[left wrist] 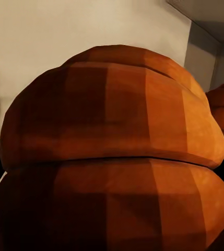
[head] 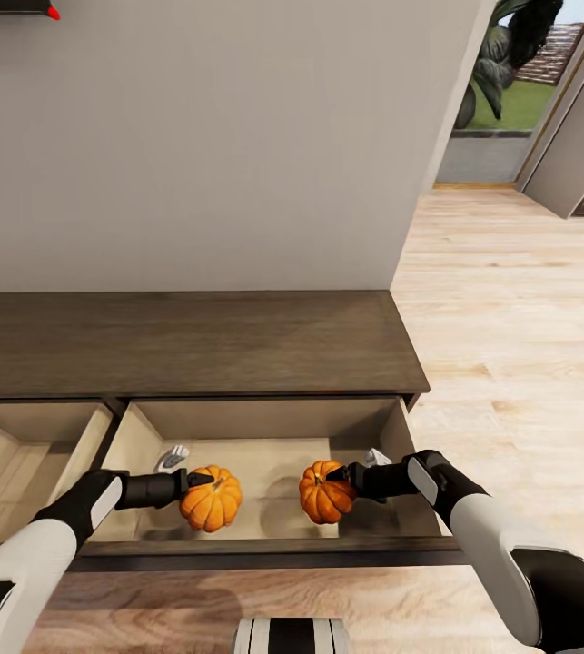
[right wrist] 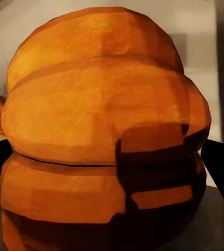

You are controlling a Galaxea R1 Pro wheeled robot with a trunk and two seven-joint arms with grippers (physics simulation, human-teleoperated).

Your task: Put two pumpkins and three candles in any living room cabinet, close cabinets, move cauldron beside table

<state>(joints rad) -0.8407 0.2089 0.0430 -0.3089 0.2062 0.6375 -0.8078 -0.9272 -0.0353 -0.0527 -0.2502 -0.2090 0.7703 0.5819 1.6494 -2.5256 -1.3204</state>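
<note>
both pumpkins are inside the open drawer [head: 264,454] of the cabinet [head: 192,341], left gripper [head: 192,480] pinching one pumpkin [head: 212,499], right gripper [head: 348,477] pinching the other pumpkin [head: 325,491]; release, candles, closing, cauldron remain.

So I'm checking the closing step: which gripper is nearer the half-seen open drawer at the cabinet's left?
Left. The left gripper holds its pumpkin by the divider beside that left drawer; the right gripper holds its pumpkin toward the far end.
</note>
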